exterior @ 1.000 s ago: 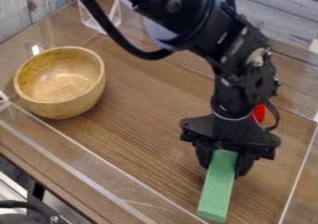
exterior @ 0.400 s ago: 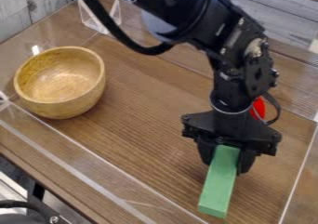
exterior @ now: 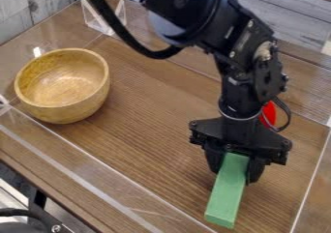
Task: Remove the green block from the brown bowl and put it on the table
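Hardly anything has moved since the earlier frame: our hand (exterior: 233, 161) has shifted only very slightly, and the green block (exterior: 226, 193) lies much where it did, well apart from the brown bowl (exterior: 62, 85). We see the block on or just above the table (exterior: 142, 135), its near end pointing toward the bottom of the view and its far end up under the hand. The fingers are at that far end, but dark parts hide where they meet it, so we cannot tell whether they grip the block or have let it go. Nor can we make out for sure that its whole underside is down.

We judge the step in hand to be setting down and releasing, with the task nearly done. To do it well, we should make sure the block lies flat before we part the fingers, opening them evenly so neither side nudges it. Then we should lift straight up, clear of the far end, before swinging away. If we pull off sideways, we could drag the block or knock the red thing (exterior: 269, 114) beside the arm (exterior: 233, 63).
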Robot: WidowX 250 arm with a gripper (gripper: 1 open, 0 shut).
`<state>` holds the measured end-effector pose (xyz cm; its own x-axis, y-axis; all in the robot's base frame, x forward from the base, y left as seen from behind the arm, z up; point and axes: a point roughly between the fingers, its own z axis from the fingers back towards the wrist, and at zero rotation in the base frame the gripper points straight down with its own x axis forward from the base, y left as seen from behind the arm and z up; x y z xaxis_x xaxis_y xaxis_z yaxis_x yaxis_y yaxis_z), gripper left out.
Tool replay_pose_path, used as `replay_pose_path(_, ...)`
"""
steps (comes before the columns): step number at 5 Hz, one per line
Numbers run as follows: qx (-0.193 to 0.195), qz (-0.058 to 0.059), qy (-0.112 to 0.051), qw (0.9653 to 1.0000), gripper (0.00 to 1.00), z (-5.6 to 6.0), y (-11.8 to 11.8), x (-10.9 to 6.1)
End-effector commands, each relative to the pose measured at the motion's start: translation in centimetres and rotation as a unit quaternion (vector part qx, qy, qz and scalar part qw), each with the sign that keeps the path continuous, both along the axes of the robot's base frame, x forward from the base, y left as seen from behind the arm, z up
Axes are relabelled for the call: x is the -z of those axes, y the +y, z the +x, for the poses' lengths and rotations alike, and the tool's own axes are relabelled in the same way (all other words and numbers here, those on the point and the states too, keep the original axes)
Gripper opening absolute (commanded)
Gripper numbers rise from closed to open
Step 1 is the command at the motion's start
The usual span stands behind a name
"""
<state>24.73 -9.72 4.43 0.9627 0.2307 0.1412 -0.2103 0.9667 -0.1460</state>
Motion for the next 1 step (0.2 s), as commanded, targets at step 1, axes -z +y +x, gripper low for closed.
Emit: replay_pose_path(1,0.000,-0.007,-0.021,0.9998,0.00,1.13,-0.06,-1.04)
